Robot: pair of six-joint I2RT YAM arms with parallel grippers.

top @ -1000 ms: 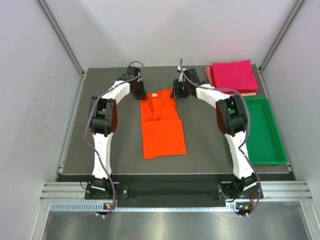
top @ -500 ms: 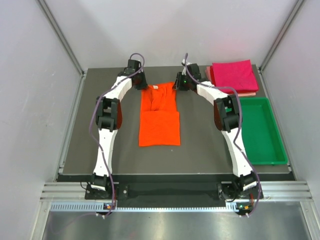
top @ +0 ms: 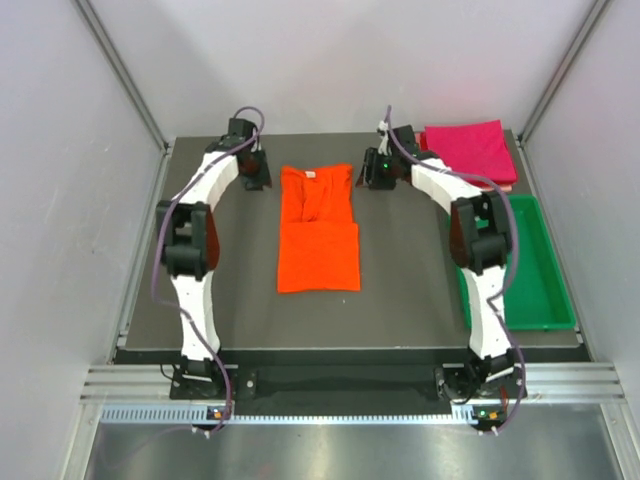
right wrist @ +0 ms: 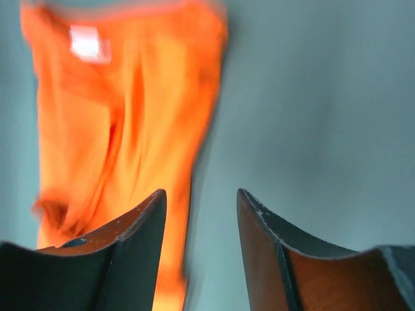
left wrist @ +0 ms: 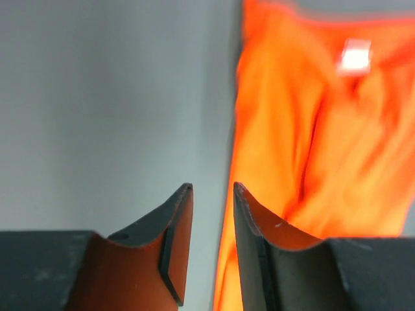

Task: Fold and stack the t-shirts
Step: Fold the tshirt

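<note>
The bright orange t-shirt (top: 318, 228) lies flat mid-table as a long narrow strip, collar end at the back and lower half folded up. It also shows in the left wrist view (left wrist: 311, 129) and the right wrist view (right wrist: 117, 116), its white neck label (left wrist: 355, 55) visible. My left gripper (top: 258, 180) hangs just left of the collar end, slightly open and empty (left wrist: 213, 188). My right gripper (top: 372, 180) hangs just right of it, open and empty (right wrist: 200, 192). The folded magenta shirt (top: 466, 150) lies on the pale pink one (top: 503, 186) at the back right.
A green plastic tray (top: 520, 262) stands along the right edge, in front of the folded stack. The dark table mat (top: 230, 300) ends at metal rails, with white walls on three sides.
Both grippers pulled the orange shirt's collar end toward the back, straightening it, then let go and moved outward to either side.
</note>
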